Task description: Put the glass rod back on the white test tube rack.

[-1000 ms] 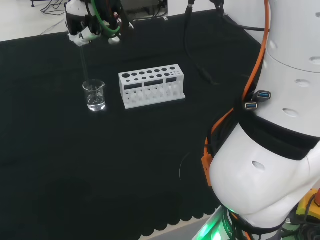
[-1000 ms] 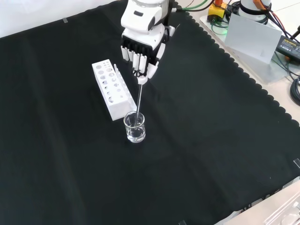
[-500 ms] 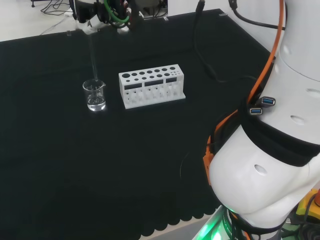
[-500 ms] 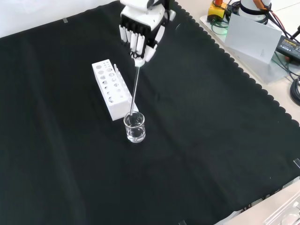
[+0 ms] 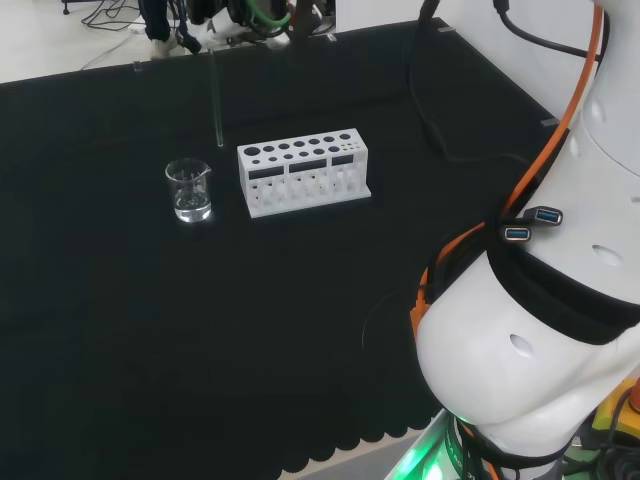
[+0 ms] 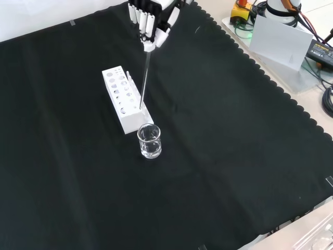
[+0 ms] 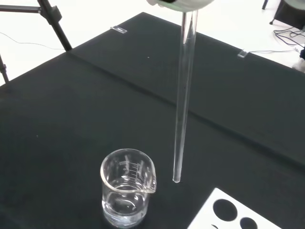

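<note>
Wrist view gives me the best look at the glass rod: a long, thin, clear stick with a rounded lower tip, hanging nearly upright in the air. Its tip sits just beside the lip of the small beaker, outside it and not touching, with a corner of the white test tube rack showing on the tip's other side. The beaker holds a little clear liquid at the bottom. In the front view I see the hand high over the worktop, fingers pointing down and drawn together, pinched on the rod's upper end. From the fingers the rod runs down, and its lower end appears over the near end of the rack, just above the beaker as that view shows it; I cannot tell from there whether it touches the rack. In the head view the rod hangs below the fingers, its tip in the air between the beaker and the rack, clear of both.
</note>
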